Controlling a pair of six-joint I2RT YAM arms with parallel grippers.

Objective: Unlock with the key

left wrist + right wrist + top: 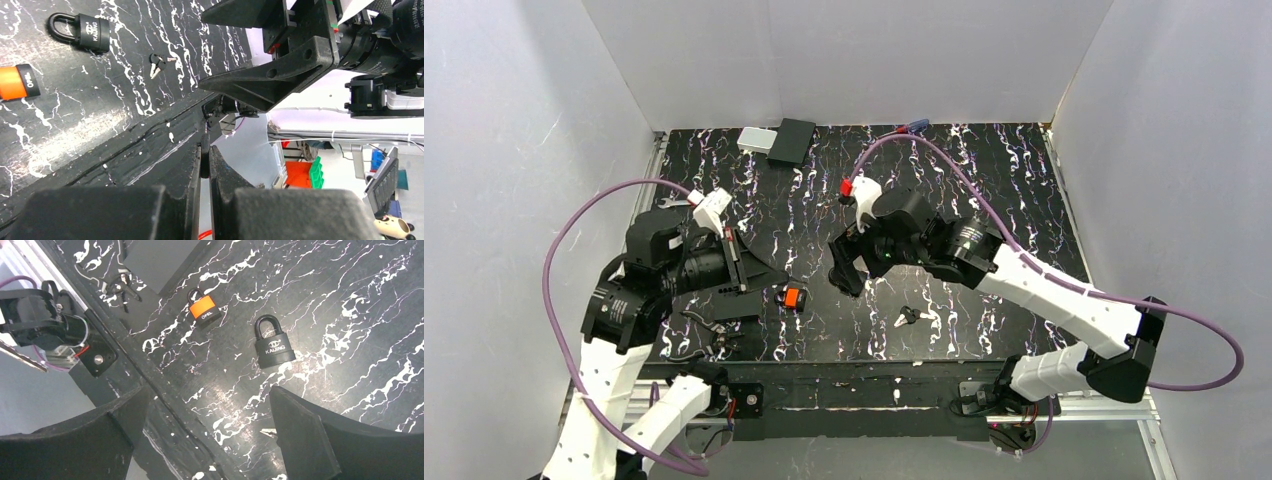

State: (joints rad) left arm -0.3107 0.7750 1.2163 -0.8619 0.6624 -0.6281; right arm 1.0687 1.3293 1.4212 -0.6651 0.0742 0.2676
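Right hand (209, 395) released, left hand (205, 155) clenched on a key; two locks: black padlock (272, 345), orange padlock (204, 310); key (909, 317).

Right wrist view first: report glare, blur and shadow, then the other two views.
Right wrist view: a pale sheen glares on the tabletop below the black padlock, whose lettering reads sharp; the right gripper's fingers are dark and soft. Left wrist view: left gripper's fingers blurred, key crisp, the room beyond washed out. Top view: evenly lit, sharp throughout.
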